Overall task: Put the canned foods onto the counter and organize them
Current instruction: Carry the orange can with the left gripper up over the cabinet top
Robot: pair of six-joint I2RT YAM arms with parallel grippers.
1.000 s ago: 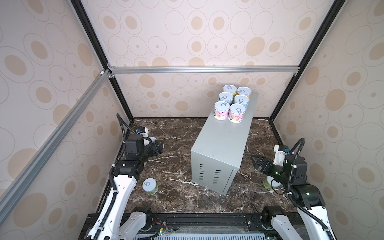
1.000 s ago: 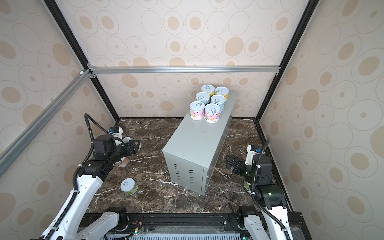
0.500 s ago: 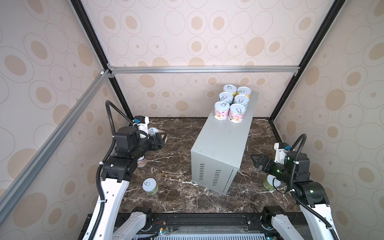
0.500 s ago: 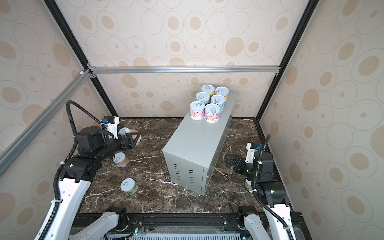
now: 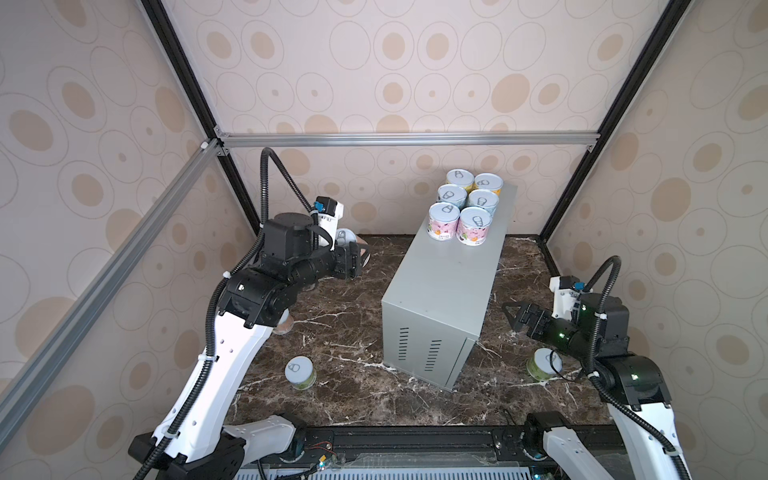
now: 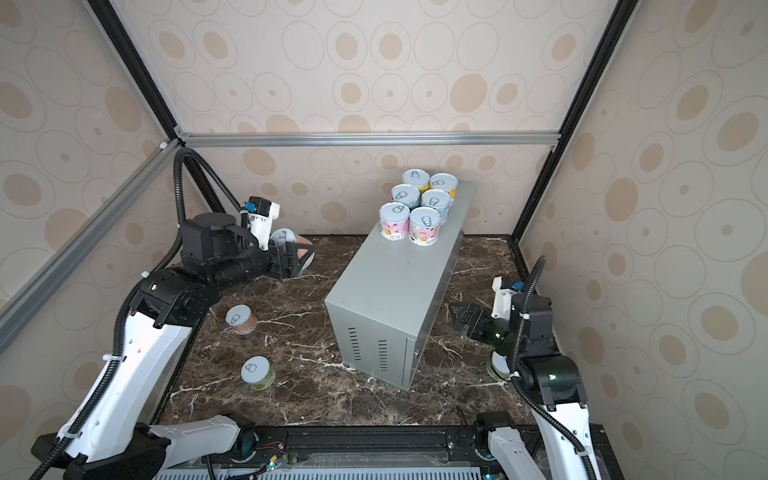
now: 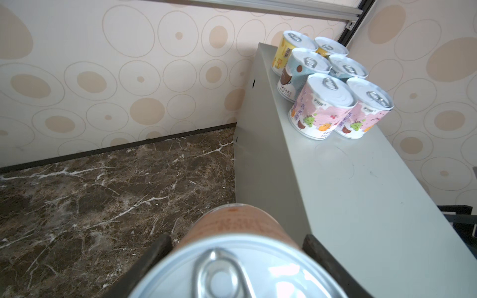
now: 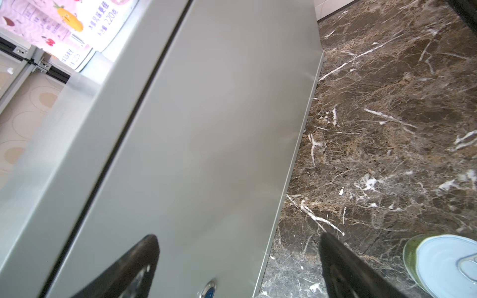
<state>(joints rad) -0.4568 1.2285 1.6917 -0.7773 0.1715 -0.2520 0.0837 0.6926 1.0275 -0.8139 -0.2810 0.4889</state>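
Left wrist view: the left gripper pinches a salmon-labelled cylindrical can with a silver pull-tab lid. The can is tilted, lid toward the camera, clear of the marble and left of the counter.
Counter: a tall pale-grey metal box carrying six upright cans at its far end, in close pairs of yellow-orange, pale blue and pink.
Dark brown marble surface: a green-labelled can and a second salmon can stand left of the box, and another green can stands to its right.
Right gripper: jaws spread wide and empty, near the box's side.
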